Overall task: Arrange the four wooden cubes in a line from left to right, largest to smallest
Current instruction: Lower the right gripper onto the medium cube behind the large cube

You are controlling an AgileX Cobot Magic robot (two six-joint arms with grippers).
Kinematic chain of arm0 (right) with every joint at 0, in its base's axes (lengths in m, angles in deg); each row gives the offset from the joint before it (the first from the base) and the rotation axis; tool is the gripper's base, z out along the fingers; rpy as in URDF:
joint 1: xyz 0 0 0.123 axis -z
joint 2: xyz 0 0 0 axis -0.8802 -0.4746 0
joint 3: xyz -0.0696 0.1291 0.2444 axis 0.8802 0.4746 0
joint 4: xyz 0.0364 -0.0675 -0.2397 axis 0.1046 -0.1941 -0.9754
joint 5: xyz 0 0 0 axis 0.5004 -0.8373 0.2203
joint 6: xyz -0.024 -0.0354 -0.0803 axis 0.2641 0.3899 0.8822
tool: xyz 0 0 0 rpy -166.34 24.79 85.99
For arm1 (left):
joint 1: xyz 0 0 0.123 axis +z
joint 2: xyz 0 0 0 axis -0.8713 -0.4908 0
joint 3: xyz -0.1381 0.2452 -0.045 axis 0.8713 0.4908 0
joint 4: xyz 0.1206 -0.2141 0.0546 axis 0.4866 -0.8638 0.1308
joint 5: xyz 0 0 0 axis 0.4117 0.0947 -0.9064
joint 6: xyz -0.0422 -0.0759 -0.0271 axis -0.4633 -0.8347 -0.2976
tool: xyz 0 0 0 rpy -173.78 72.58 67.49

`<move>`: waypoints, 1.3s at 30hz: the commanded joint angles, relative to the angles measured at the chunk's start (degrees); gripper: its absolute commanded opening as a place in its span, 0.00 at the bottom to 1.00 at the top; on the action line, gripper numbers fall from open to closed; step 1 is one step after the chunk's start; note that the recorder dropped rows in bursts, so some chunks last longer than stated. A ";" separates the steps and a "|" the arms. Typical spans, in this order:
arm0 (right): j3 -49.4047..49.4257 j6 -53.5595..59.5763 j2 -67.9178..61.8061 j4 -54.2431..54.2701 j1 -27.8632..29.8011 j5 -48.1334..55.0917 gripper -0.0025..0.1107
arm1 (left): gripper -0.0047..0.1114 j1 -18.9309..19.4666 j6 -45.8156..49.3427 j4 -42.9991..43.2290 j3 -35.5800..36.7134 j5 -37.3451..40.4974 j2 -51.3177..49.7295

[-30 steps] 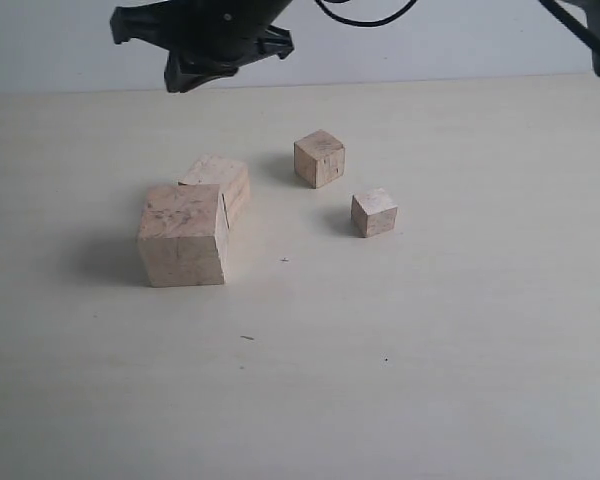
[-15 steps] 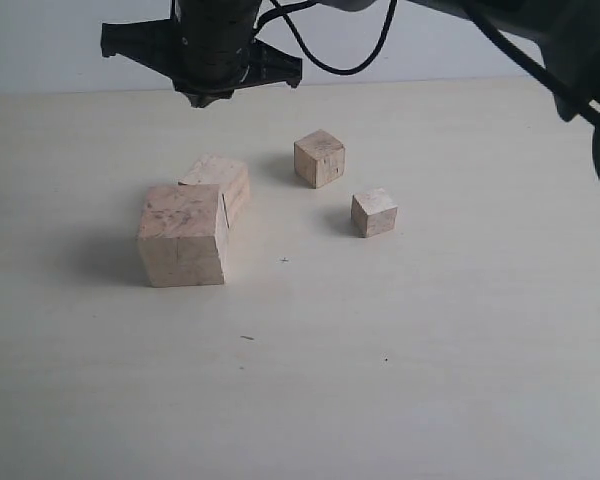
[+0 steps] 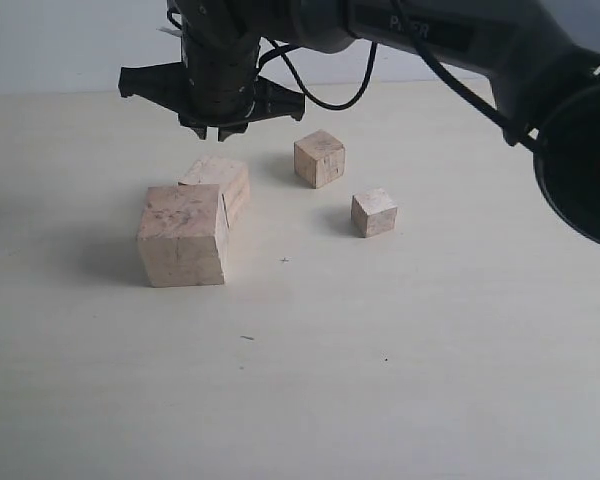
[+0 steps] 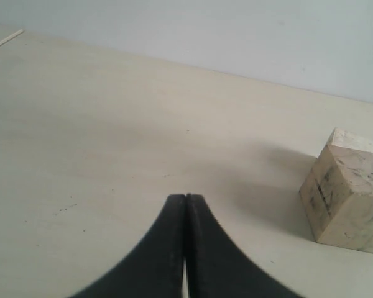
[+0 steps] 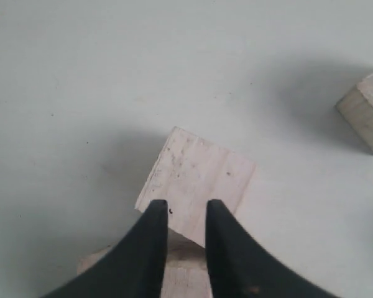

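Four wooden cubes lie on the pale table. The largest cube (image 3: 183,236) sits front left, with the second-largest cube (image 3: 220,180) touching its back corner. The third cube (image 3: 319,158) and the smallest cube (image 3: 374,212) stand apart to the right. My right gripper (image 3: 218,130) reaches across and hangs just above the second-largest cube (image 5: 199,183), its jaws a narrow gap apart and holding nothing (image 5: 181,208). My left gripper (image 4: 185,197) is shut and empty, raised well above the table, with the largest cube (image 4: 348,198) off to one side.
The right arm's dark body (image 3: 450,35) spans the top of the exterior view. A cube corner (image 5: 368,108) shows at the edge of the right wrist view. Bare tabletop (image 3: 380,380) stretches along the front.
The right gripper has come down from the top of the exterior view to just above the second-largest cube. The cubes have not moved.
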 commanded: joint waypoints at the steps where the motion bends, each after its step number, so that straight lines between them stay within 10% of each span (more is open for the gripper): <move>1: -0.15 1.63 -0.32 -3.22 0.33 -1.79 0.45 | 0.04 -0.18 -0.08 0.11 0.12 -0.32 0.31; 10: -0.15 0.26 -1.20 -2.87 0.57 -6.24 0.88 | 0.04 -0.18 -0.08 0.11 0.12 -0.32 0.31; 39: -0.15 -11.81 -8.80 1.55 3.87 -10.90 0.86 | 0.04 -0.18 -0.08 0.11 0.12 -0.32 0.31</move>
